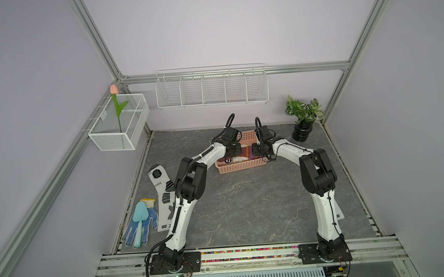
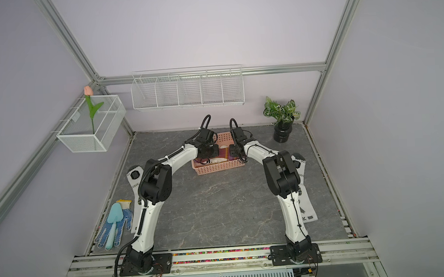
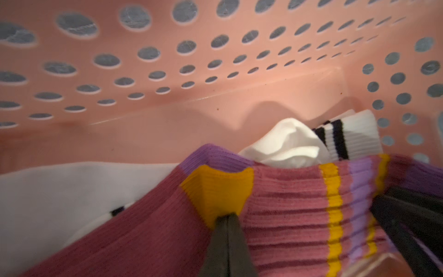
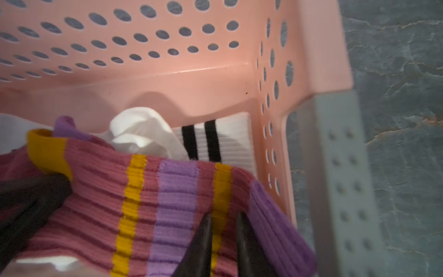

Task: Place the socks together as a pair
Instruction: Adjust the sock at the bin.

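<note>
Both grippers reach into the pink basket (image 1: 239, 167), and in both top views the arms hide most of its contents. The left gripper (image 3: 226, 217) is pinched tight on the maroon sock (image 3: 287, 203) at its orange heel. The right gripper (image 4: 223, 221) is part open over the sock near the purple cuff. White socks (image 4: 227, 141) lie half buried behind. One sports sock (image 1: 161, 189) lies beside the left arm, and a second sports sock (image 2: 306, 207) is partly hidden by the right arm.
</note>
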`<state>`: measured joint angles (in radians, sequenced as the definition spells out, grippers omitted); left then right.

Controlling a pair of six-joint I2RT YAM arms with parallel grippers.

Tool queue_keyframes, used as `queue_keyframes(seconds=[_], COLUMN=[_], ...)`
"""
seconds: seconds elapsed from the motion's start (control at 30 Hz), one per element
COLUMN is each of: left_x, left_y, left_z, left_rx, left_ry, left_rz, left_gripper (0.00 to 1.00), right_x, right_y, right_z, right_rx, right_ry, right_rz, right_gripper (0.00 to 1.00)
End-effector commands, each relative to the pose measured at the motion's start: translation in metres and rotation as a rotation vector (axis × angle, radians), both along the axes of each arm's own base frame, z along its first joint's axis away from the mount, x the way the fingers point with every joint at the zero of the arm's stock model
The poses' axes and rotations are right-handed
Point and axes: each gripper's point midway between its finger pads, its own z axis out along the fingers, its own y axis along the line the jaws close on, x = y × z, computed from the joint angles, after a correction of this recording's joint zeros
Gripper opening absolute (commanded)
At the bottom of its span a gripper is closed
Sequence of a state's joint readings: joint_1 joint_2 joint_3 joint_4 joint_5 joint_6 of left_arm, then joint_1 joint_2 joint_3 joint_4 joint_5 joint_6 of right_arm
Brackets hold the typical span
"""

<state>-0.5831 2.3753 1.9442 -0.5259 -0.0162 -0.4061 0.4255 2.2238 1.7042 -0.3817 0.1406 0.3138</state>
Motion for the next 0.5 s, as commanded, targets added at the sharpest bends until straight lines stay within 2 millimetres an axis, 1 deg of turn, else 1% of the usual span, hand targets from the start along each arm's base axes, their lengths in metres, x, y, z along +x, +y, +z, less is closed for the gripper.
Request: queue_keyframes(seconds=[0.0,0.07,0.13,0.17,0.23,0.27,0.3,0.33,0.4,0.43,0.47], left_x=[-0.002,0.000,0.005,0.006,0.008,0.009,0.008,0.007,0.001,-0.002,-0.007], left_y=[0.006,0.001,-0.002,-0.005,-0.011,-0.012,-0.014,-0.016,-0.019,-0.019,-0.019], left_z=[0.003,0.026,0.052,0.063,0.087,0.096,0.106,0.117,0.137,0.150,0.159], left_rx=[0.061,0.035,0.012,-0.002,-0.033,-0.044,-0.062,-0.084,-0.132,-0.158,-0.179], left_ry=[-0.006,-0.042,-0.081,-0.093,-0.114,-0.122,-0.128,-0.137,-0.154,-0.167,-0.174], left_rz=[-0.010,-0.028,-0.038,-0.049,-0.064,-0.062,-0.067,-0.071,-0.082,-0.086,-0.090], left_gripper=[0.00,0.00,0.00,0.00,0.00,0.00,0.01,0.05,0.12,0.17,0.19], right_x=[0.001,0.001,-0.002,-0.005,-0.018,-0.027,-0.037,-0.047,-0.069,-0.082,-0.092], right_y=[-0.001,0.003,0.001,-0.002,-0.012,-0.016,-0.021,-0.028,-0.048,-0.060,-0.073], right_z=[0.020,0.052,0.090,0.106,0.137,0.147,0.153,0.158,0.162,0.154,0.151], right_rx=[-0.001,0.027,0.058,0.069,0.088,0.113,0.149,0.172,0.201,0.197,0.196], right_ry=[-0.021,-0.076,-0.135,-0.160,-0.214,-0.229,-0.240,-0.252,-0.268,-0.252,-0.248], right_rz=[0.016,0.022,0.017,0.011,-0.015,-0.022,-0.029,-0.044,-0.090,-0.123,-0.152], right_gripper=[0.22,0.23,0.24,0.25,0.33,0.35,0.37,0.39,0.46,0.50,0.52])
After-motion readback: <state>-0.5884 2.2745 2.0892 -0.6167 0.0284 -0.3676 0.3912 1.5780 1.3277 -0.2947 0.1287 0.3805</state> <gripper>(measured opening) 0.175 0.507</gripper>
